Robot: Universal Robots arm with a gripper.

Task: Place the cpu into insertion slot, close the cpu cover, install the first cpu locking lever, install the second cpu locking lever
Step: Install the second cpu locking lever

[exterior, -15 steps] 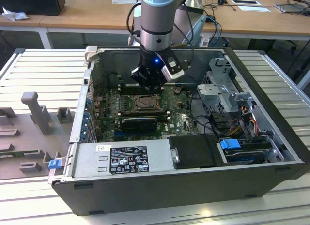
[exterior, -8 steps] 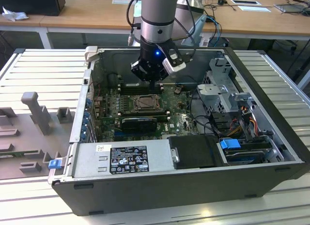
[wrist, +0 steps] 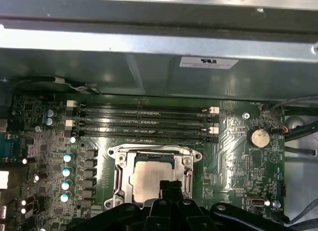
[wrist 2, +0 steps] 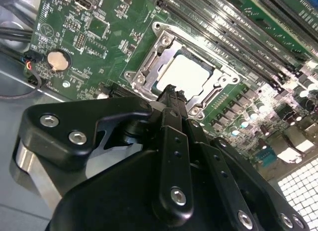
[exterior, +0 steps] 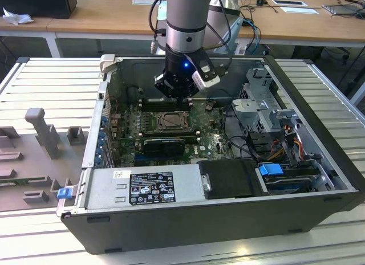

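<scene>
Second wrist view, end effector (wrist 2: 171, 94) fingers pressed together, empty, above cpu (wrist 2: 186, 74) seated in insertion slot (wrist 2: 149, 67).

No print is legible: the power supply label (exterior: 151, 188) and the white sticker (wrist: 208, 62) on the case wall carry text too small to read

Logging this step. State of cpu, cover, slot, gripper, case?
cpu: seated flat in the insertion slot.
cpu cover: down, framing the chip.
gripper: fingertips together, at the socket's edge, holding nothing.
computer case: side open, board exposed.
</scene>
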